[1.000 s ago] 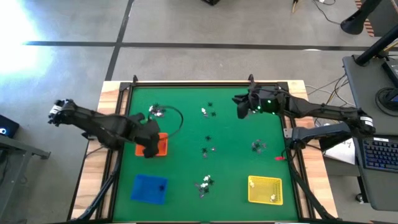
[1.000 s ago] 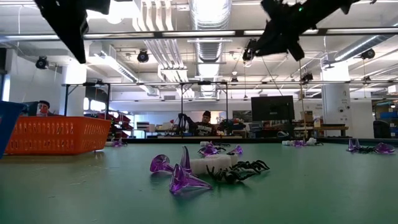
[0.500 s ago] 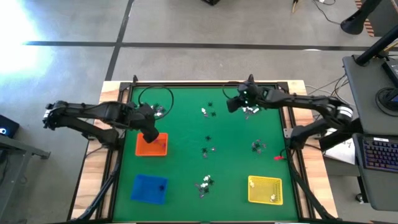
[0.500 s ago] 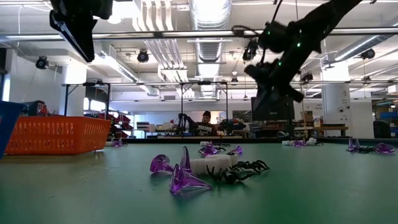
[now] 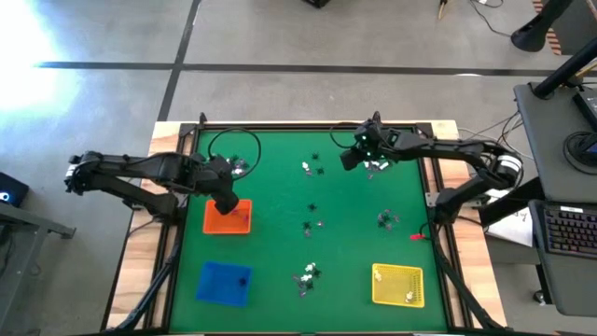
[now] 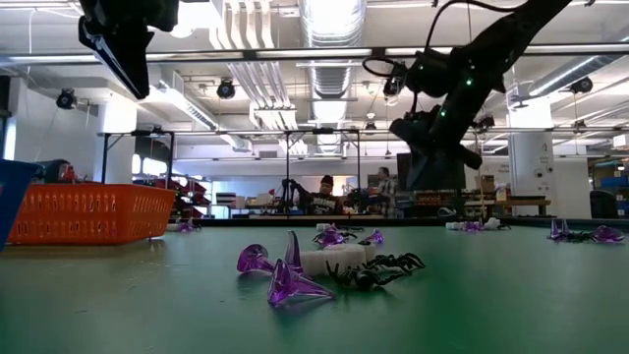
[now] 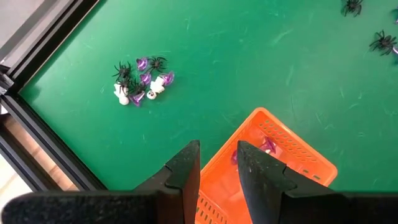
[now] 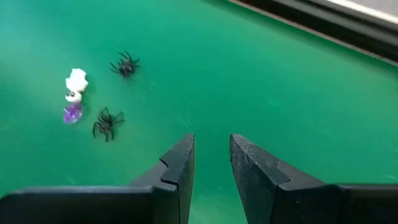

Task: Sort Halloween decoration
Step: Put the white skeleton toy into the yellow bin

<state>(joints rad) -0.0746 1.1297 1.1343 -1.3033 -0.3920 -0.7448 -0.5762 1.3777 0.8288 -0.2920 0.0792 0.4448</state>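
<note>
two dark arms over a green table point(image 5: 280, 243). left gripper point(image 7: 217, 163), fingers slightly apart and empty, hovers above the orange tray point(image 7: 280, 155). right gripper point(image 8: 211, 160), fingers also apart, hangs near scattered spiders point(image 8: 107, 122). sorting is midway; next, descend onto a trinket.

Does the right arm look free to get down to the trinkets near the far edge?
Probably yes. The right gripper hangs open and empty above bare mat, and the black spider and white piece lie uncovered ahead of it.
</note>
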